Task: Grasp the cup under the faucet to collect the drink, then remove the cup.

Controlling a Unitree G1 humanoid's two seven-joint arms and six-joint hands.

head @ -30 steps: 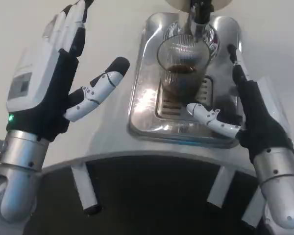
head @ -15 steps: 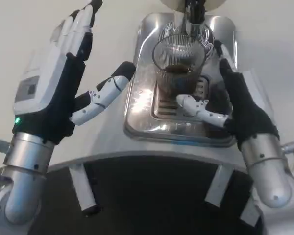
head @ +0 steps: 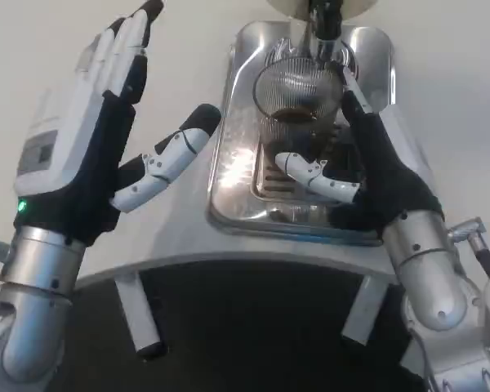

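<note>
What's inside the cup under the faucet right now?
The clear ribbed cup holds dark liquid in its lower part, well short of the rim. The right hand is at its near and right side, covering the base, so the exact fill depth can't be read.

The faucet [head: 322,24] stands right above the cup [head: 298,110] at upper centre, blocking a straight lift. The tray [head: 237,175] rim rings it. Bare table [head: 188,49] lies open at upper left.

Right hand [head: 367,175] hides cup [head: 298,114] right side & base; faucet [head: 322,16] top cut off by frame edge
</note>
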